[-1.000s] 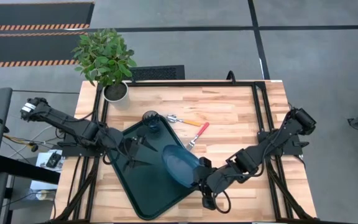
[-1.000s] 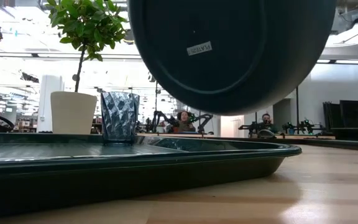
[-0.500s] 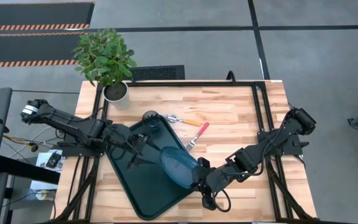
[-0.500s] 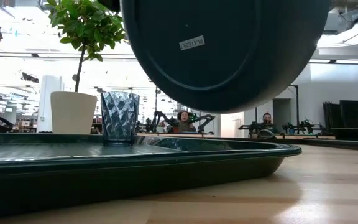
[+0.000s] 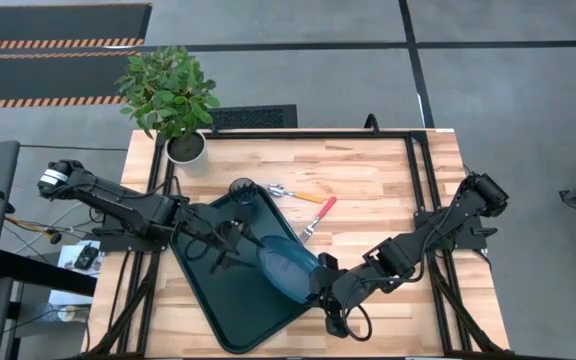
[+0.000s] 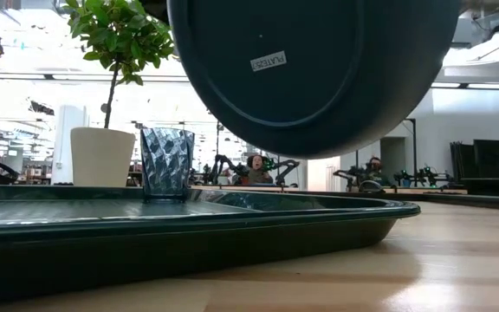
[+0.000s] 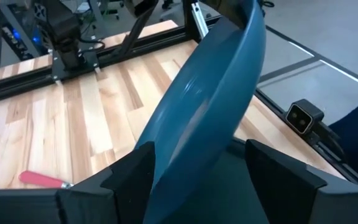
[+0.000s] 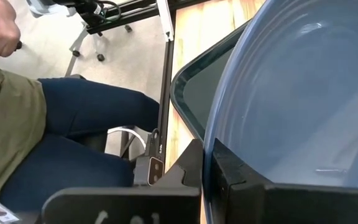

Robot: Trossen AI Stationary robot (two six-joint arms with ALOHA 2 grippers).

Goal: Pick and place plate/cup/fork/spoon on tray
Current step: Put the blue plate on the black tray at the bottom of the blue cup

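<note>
My right gripper (image 5: 313, 285) is shut on the dark blue-teal plate (image 5: 286, 265), which stands steeply tilted above the green tray (image 5: 223, 300). The plate's underside fills the low view (image 6: 319, 69). My left gripper (image 5: 233, 240) is open over the tray, its fingers on either side of the plate's opposite rim (image 7: 185, 149). The smoky-grey cup (image 5: 243, 192) stands upright in the tray's far corner (image 6: 166, 163). The orange-handled spoon (image 5: 303, 194) and the red-pink-handled fork (image 5: 320, 213) lie on the table right of the tray. My right gripper pinches the plate's rim (image 8: 211, 163) between its two fingers, one on the upper face and one on the underside. The fingers come slanting from the table's near right. The plate is lifted clear of the tray, steeply tilted. My left gripper's fingers (image 7: 135, 174) straddle the plate's rim; I cannot tell whether they touch it.
A potted plant in a white pot (image 5: 185, 148) stands at the table's far left corner. A seated person (image 8: 42, 143) shows beyond the table's near edge in the right wrist view. Bare wood lies at the far right and near right of the table.
My left gripper has gone toward the table's right edge, over the tray, up to the plate's rim. The plate has shifted a little toward the table's left in my right gripper's hold and stays tilted, clear of the tray.
</note>
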